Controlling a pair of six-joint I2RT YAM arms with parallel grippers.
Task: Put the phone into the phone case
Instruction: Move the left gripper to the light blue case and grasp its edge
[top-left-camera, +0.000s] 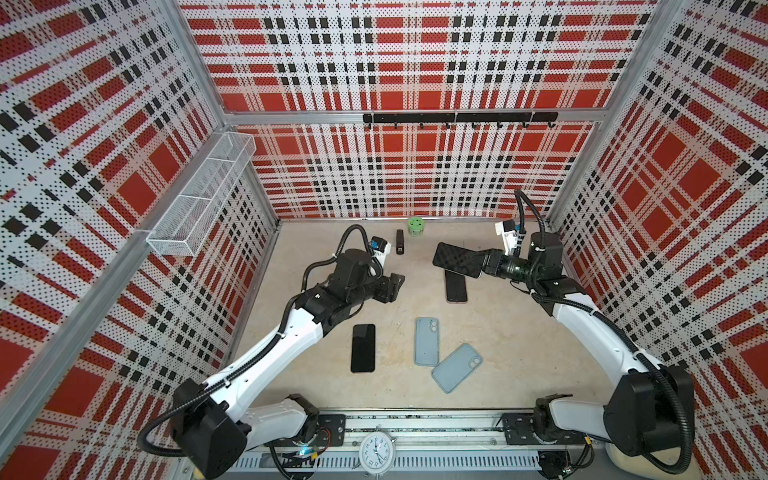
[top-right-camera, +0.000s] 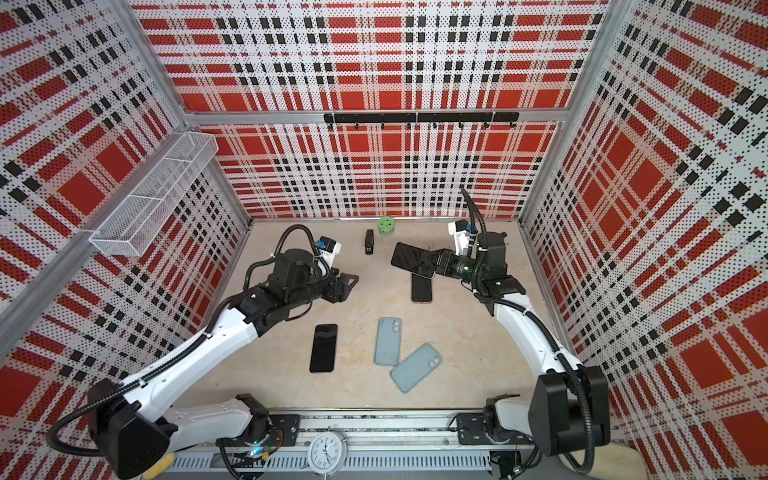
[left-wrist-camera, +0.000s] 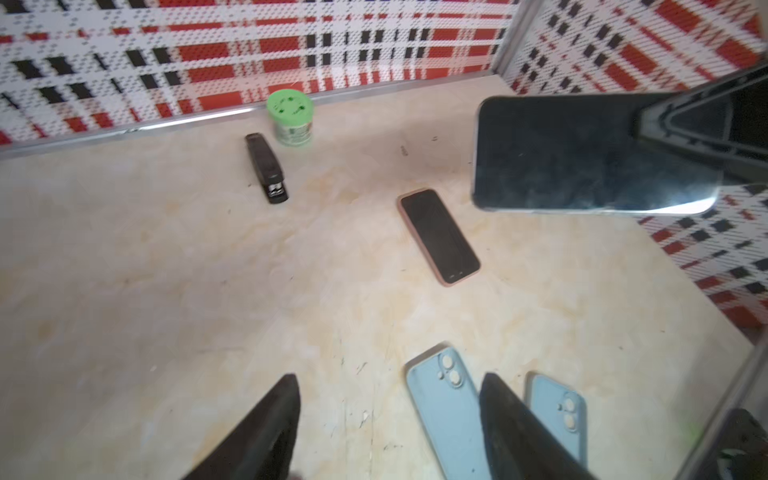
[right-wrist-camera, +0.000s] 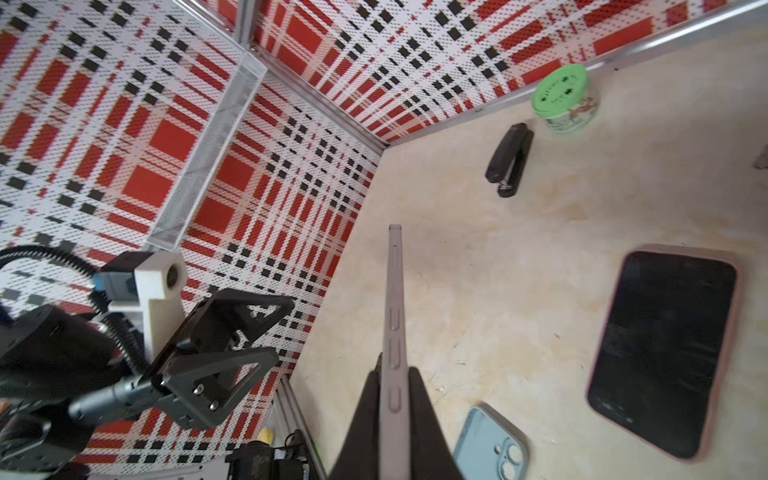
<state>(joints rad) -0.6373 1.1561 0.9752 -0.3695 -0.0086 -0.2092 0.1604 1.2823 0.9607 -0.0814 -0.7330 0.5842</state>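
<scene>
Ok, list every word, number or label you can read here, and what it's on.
No text reads clearly.
Clock: dial numerals, too small to read.
Green-lidded jar: printed label and lid marks, too blurred to read.
Nothing else shows any writing.

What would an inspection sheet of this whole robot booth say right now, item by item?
Surface: beige table, scuffed.
Job's things: held phone raised above pink-cased phone; bare phone, blue case, tilted blue case lying flat.
Clutter: stapler, green-lidded jar near the back; clock at front edge.
Grippers: left gripper open, empty; right gripper shut on held phone.
Cables: black hoses along both arms.
Surroundings: plaid walls, wire basket, hook rail.
</scene>
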